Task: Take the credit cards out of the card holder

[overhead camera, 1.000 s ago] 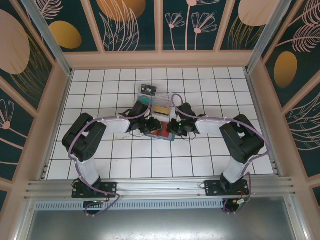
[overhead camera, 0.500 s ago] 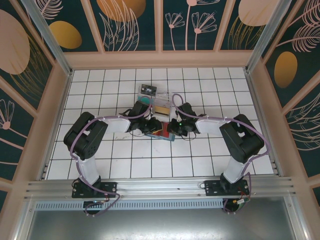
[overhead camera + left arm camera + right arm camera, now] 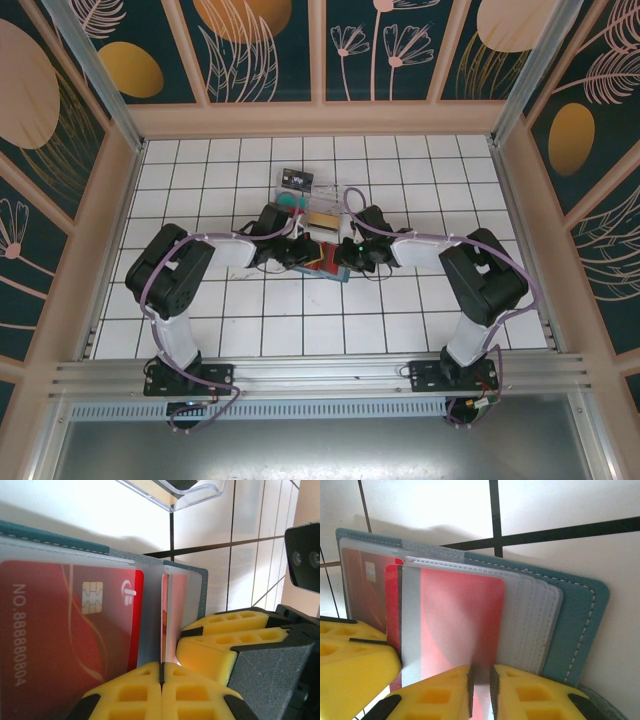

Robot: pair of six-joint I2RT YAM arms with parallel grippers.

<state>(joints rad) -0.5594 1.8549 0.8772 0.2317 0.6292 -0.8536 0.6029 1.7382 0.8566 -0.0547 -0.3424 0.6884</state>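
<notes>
Left tool (image 3: 161, 666), arm bent inward over the counter (image 3: 400, 330), is pinching a red card (image 3: 455, 620) edge; right tool (image 3: 480, 680) is clamping the open holder (image 3: 580, 615) by its sleeve.

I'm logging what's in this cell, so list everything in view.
card holder: one, teal, on the table between the end effectors.
credit cards: two, red, in its frosted pockets.
clear tray: one, transparent, beyond the holder.
black card: one, white marks, in the tray.
table: one, white tiles.
left end effector: one, yellow fingers, shut on a credit card's edge.
right end effector: one, yellow fingers, pinching a pocket leaf.
</notes>
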